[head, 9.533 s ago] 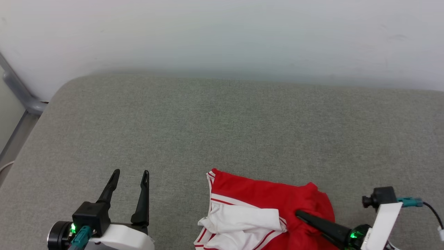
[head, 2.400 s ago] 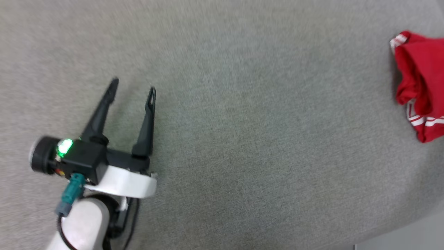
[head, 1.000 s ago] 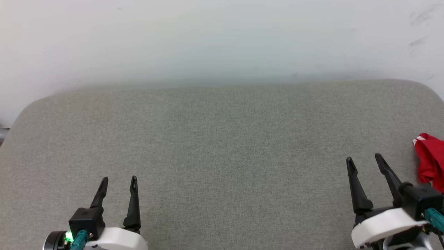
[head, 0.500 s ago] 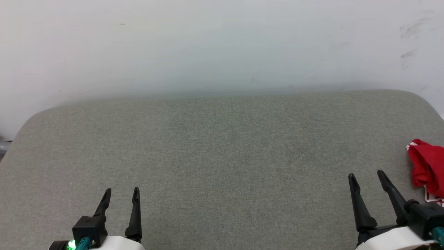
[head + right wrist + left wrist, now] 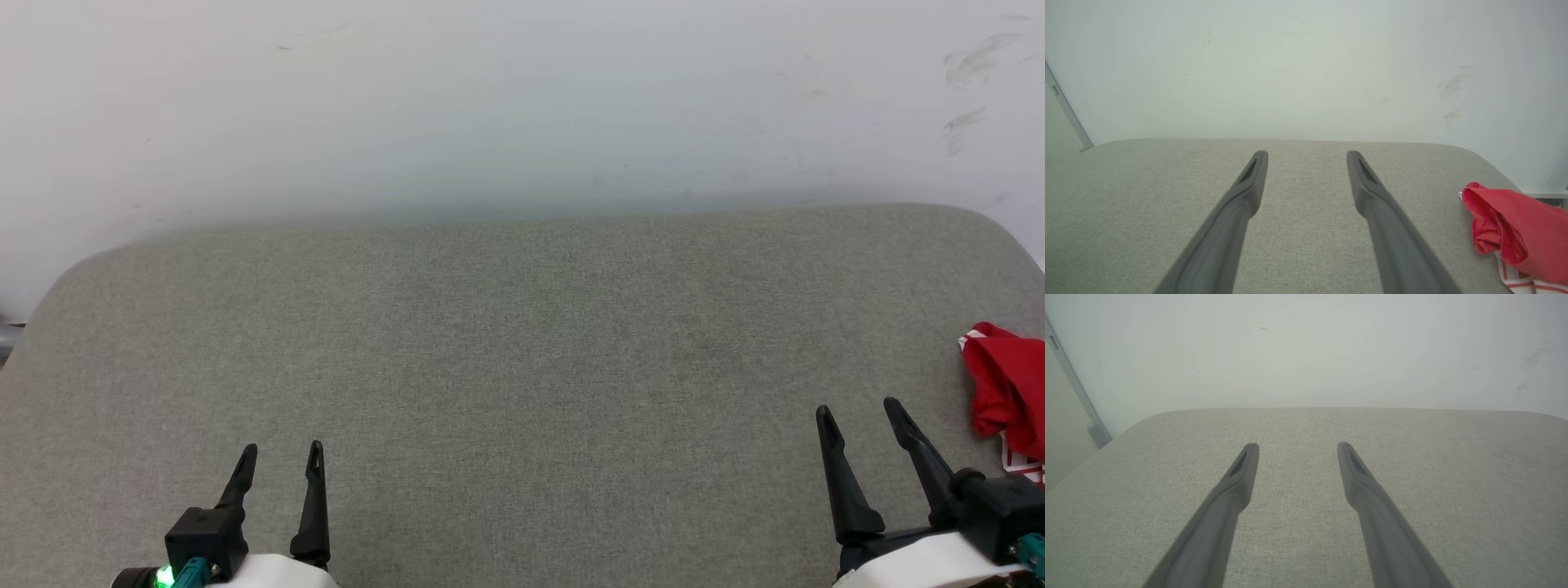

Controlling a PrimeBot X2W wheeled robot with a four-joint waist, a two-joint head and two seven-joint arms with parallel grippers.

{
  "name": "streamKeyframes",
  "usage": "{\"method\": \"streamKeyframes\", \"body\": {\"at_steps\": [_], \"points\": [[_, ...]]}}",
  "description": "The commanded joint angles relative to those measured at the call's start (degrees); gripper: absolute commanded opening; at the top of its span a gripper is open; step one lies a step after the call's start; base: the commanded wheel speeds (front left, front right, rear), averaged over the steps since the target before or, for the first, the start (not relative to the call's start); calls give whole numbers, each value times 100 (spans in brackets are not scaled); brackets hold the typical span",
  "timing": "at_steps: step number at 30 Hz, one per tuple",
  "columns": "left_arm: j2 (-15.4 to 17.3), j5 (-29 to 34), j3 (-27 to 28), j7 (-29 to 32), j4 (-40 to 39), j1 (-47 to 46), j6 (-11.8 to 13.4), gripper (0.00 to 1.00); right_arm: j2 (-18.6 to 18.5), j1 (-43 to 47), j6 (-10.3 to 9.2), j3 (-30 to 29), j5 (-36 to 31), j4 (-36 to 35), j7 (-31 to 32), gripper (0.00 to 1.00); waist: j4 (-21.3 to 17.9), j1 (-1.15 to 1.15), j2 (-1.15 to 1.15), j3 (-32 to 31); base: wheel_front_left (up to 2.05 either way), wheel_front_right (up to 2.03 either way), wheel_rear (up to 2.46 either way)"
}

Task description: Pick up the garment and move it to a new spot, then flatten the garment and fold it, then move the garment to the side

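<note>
— So, what's on your left?
— My left gripper [image 5: 282, 447] hangs at the near left over the grey cushion [image 5: 522, 327], fingers spread wide with nothing between them. Through its wrist camera I see cushion fabric under the fingers and the pale wall [image 5: 522, 98] beyond the far edge.
— And the middle?
— Plain grey cushion from the near edge to the far one.
— The right arm?
— My right gripper [image 5: 857, 407] sits at the near right, jaws apart as well and gripping nothing, fingers pointing toward the wall.
— Where's the garment?
— The garment [image 5: 1008, 392] lies bunched in a red heap at the cushion's right edge, just right of that gripper and clear of its fingers. A white, red-striped bit pokes out at its near side. The picture edge cuts it off, so I can't tell how it lies further right.
</note>
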Motion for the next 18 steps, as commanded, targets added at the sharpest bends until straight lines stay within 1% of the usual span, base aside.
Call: {"method": "streamKeyframes", "body": {"at_steps": [1,2,6,16,18], "points": [[30,-9,15,-31,3,-20,10,100,24,17,-7,1,37,4,-31,100,1,0,0,4,0,0,0],[1,-8,-1,0,-1,0,0,0,0,0,0,1,5,4,-8,0,0,0,0,4,0,0,0],[-94,-76,-37,23,151,59,-14,0,0,31,0,26,61,181,-11,0,1,0,0,7,0,0,0],[-262,-1055,223,280,231,-80,-273,0,-78,-173,0,55,1314,478,8,0,21,0,0,26,0,0,0],[-278,-1146,248,305,243,-96,-298,0,-85,-195,-1,57,1429,510,10,0,22,0,0,27,0,0,0]]}}
